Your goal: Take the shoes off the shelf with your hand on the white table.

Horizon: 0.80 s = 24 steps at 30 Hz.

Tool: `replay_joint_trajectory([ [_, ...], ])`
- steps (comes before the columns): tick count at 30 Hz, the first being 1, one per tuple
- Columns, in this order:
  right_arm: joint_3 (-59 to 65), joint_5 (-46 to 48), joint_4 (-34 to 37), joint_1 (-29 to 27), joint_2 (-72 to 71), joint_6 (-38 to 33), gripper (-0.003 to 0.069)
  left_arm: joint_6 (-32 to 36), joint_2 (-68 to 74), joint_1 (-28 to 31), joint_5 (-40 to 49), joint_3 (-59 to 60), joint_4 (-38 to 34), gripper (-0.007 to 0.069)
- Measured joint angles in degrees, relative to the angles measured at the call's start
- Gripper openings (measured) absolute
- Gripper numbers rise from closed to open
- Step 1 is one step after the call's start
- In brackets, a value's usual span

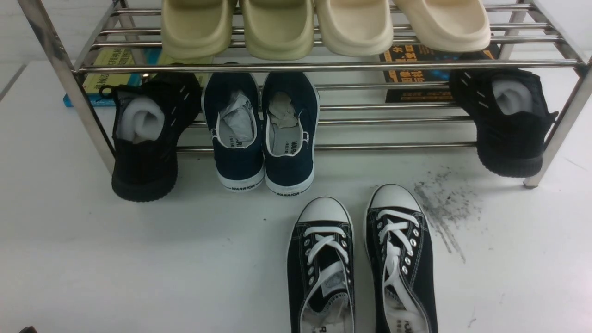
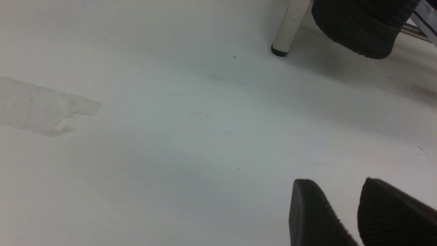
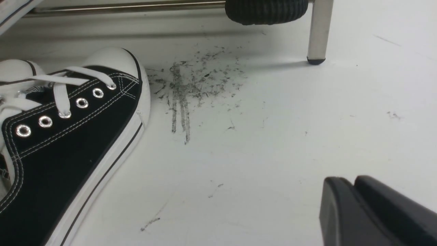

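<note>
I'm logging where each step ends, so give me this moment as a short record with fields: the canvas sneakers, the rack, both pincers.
canvas sneakers: both side by side on the white table, in front of the shelf, toes toward it
shelf lower tier: navy slip-ons, one black knit sneaker at each end
shelf upper tier: pale slides
left pincer: open, holding nothing
right pincer: fingers close together, holding nothing, beside the sneakers

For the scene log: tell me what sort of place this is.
Probably a lab or test bench staged as a shoe-storage corner, not a home. A chrome tube shoe rack stands on a scuffed white table, paper-stuffed navy slip-ons look unworn, and black canvas lace-up sneakers sit in front.
</note>
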Motion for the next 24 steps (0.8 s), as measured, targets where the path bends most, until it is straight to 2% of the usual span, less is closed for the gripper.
replay_joint_trajectory([
  [24,0.0,0.0,0.0,0.0,0.0,0.0,0.0102,0.0,0.0,0.0,0.0,0.0,0.0,0.0242],
])
